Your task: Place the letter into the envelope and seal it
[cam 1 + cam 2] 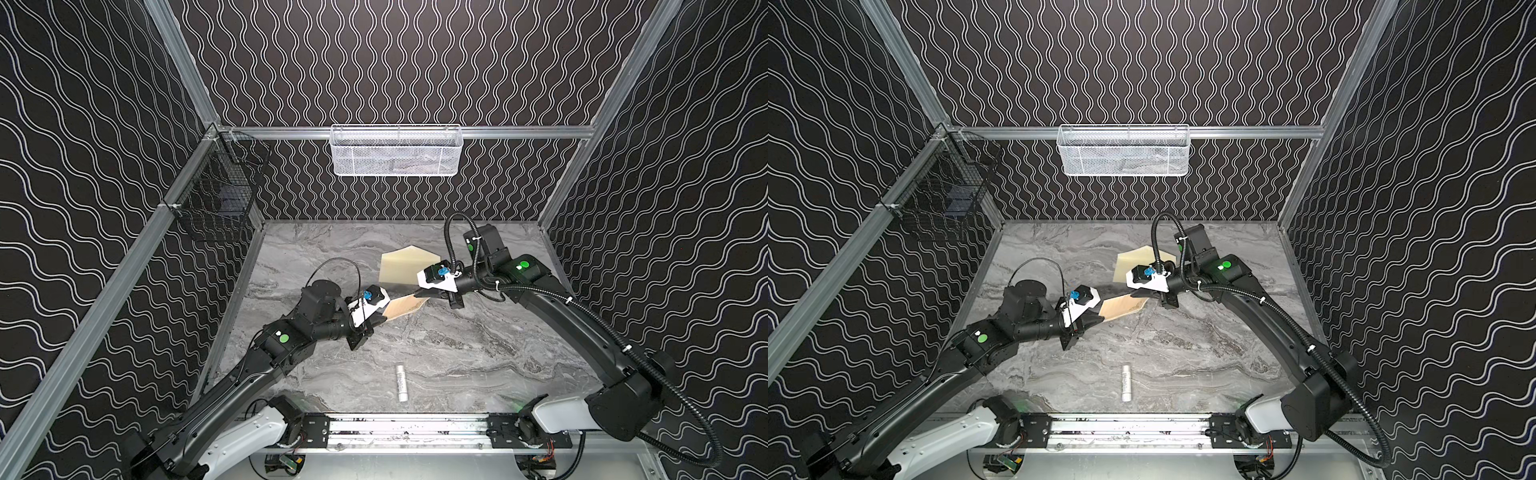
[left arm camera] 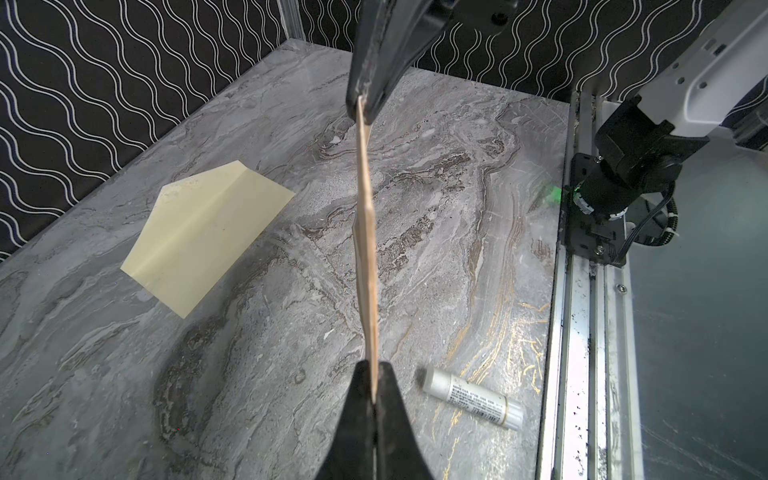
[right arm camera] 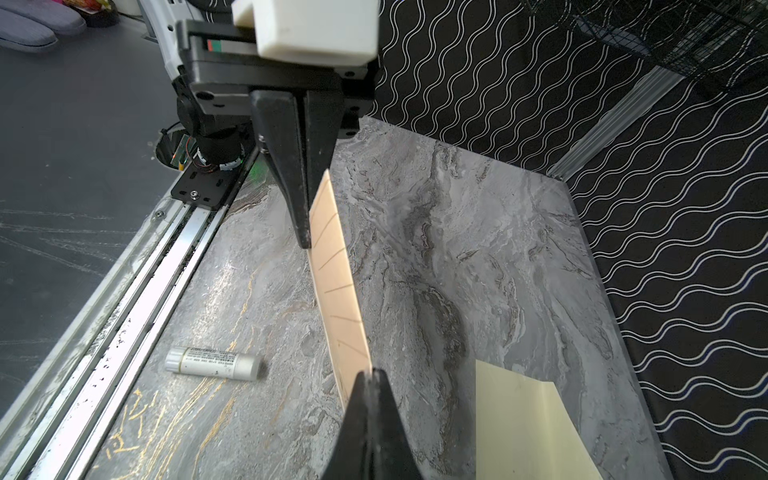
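The tan letter (image 1: 405, 308) (image 1: 1121, 308) hangs above the marble table, stretched between both grippers. My left gripper (image 1: 382, 320) (image 1: 1097, 320) (image 2: 376, 374) is shut on its near-left end. At the far-right end, my right gripper (image 1: 419, 295) (image 1: 1136, 294) (image 3: 370, 374) is also shut on it. The left wrist view shows the letter (image 2: 368, 249) edge-on; the right wrist view shows its lined face (image 3: 338, 291). The pale cream envelope (image 1: 405, 266) (image 1: 1133, 254) (image 2: 203, 237) (image 3: 528, 424) lies flat behind the letter with its pointed flap open, partly hidden by my right gripper in both top views.
A white glue stick (image 1: 402, 382) (image 1: 1126, 383) (image 2: 473, 399) (image 3: 214, 361) lies near the front edge. A white mesh basket (image 1: 397, 151) hangs on the back wall and a black wire basket (image 1: 216, 199) on the left wall. A metal rail (image 1: 407, 430) runs along the front.
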